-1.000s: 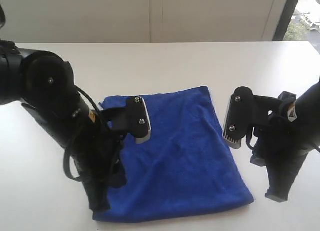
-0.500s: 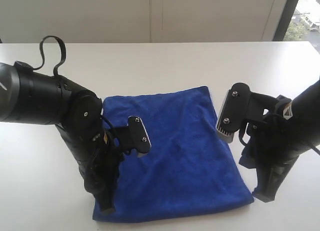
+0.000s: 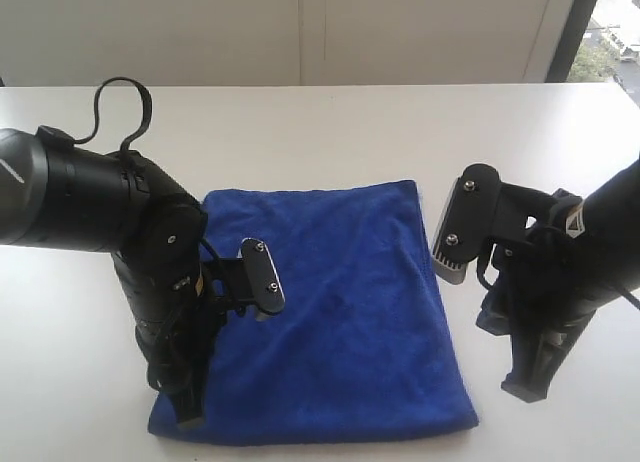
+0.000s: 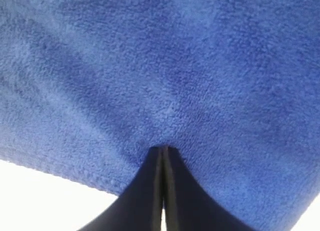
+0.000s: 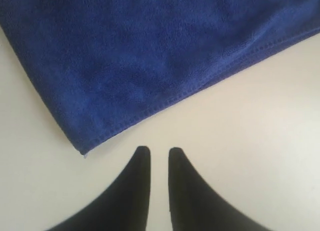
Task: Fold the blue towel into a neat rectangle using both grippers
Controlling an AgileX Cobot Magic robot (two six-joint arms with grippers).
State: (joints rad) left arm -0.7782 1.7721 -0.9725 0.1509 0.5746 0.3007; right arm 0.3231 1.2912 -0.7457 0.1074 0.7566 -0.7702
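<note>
The blue towel [image 3: 345,312] lies flat on the white table [image 3: 300,132] as a roughly square folded sheet. At the towel's near left corner, my left gripper [image 3: 188,419] points down into the cloth. In the left wrist view its jaws are shut, and the tips [image 4: 163,149] dig into the fuzzy blue towel [image 4: 175,66] just inside a hemmed edge. My right gripper [image 3: 522,390] is above bare table beside the towel's right edge. Its jaws [image 5: 159,151] stand slightly open with nothing between them, a short way from a corner of the towel [image 5: 140,56].
The table's far edge meets a pale wall [image 3: 300,32]. A window [image 3: 612,32] shows at the far right. Both black arms and their grey camera blocks [image 3: 262,280] [image 3: 455,237] hang over the towel's sides.
The towel has slid to the left and flattened, moving with my left gripper. The left arm has swung lower. My right gripper stayed above the table, now clear of the towel's corner.
</note>
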